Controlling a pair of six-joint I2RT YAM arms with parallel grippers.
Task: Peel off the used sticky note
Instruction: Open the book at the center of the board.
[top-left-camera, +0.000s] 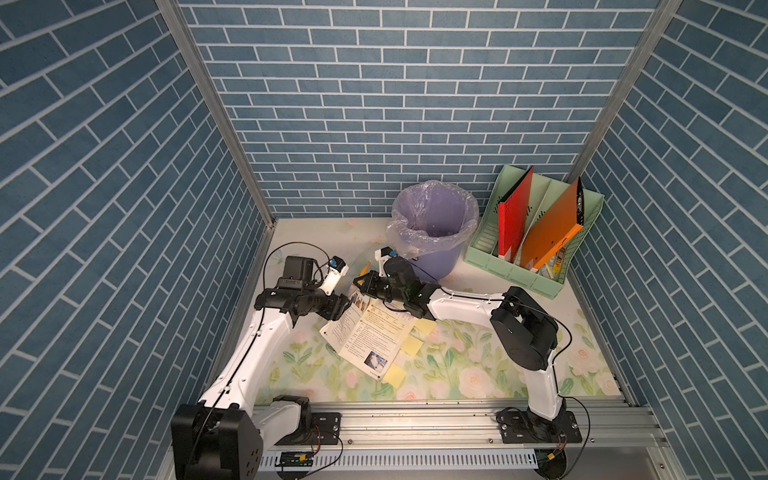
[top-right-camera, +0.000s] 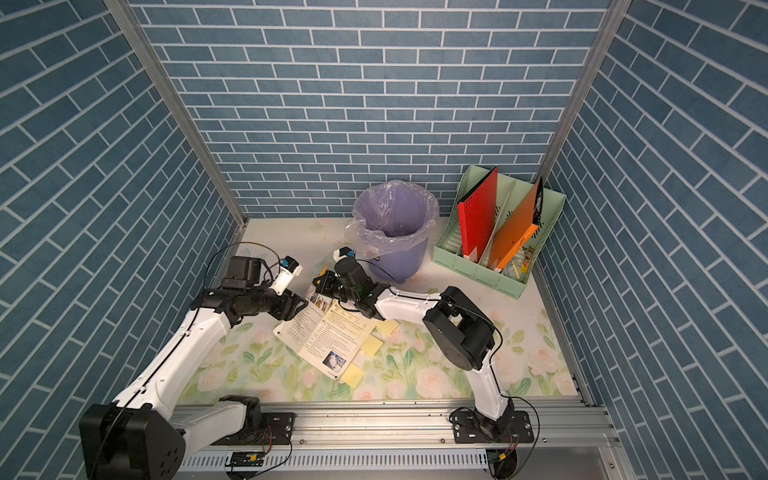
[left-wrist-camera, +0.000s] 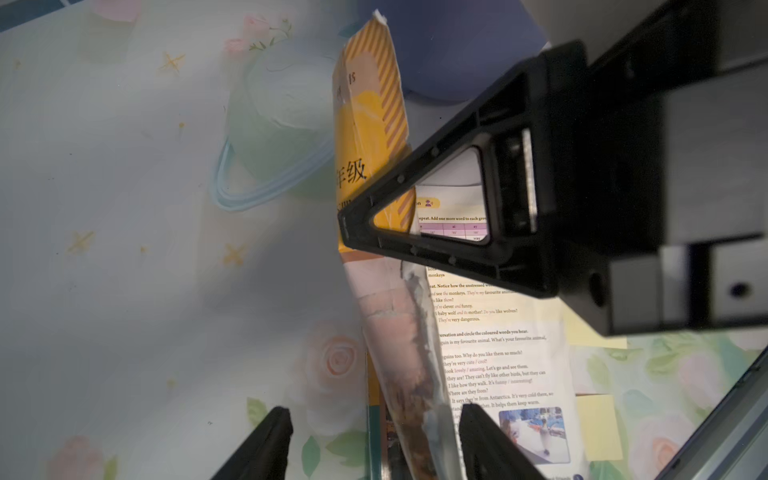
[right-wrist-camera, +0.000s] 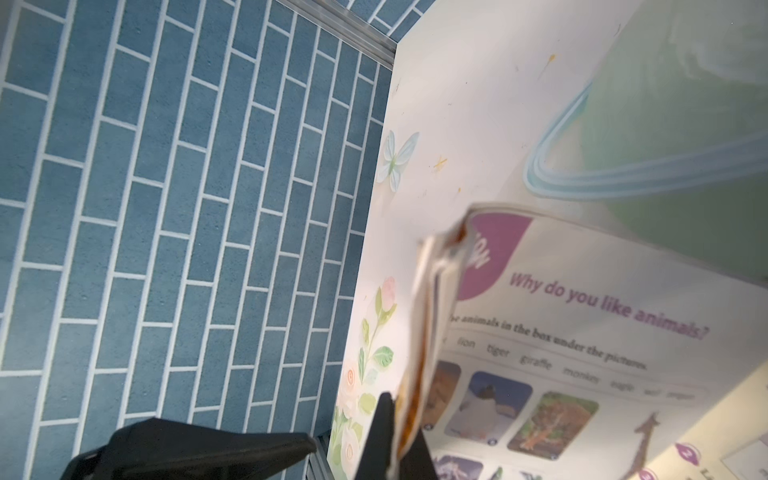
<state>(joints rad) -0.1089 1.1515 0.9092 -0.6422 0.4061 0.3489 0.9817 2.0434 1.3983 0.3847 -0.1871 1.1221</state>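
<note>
The right gripper (right-wrist-camera: 401, 440) is pinched on the lifted leaves of the book (top-left-camera: 370, 338). The left gripper (left-wrist-camera: 374, 440) is spread astride the same fold. Yellow sticky notes (top-left-camera: 411, 345) are seen protruding at the book's four o'clock edge, well apart from both claws; which is used cannot be told. Leaves could be torn if pulled while clamped.

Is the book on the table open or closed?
Open. In both top views the book lies spread with printed pages showing, and the shut right end effector holds a few pages lifted.
</note>
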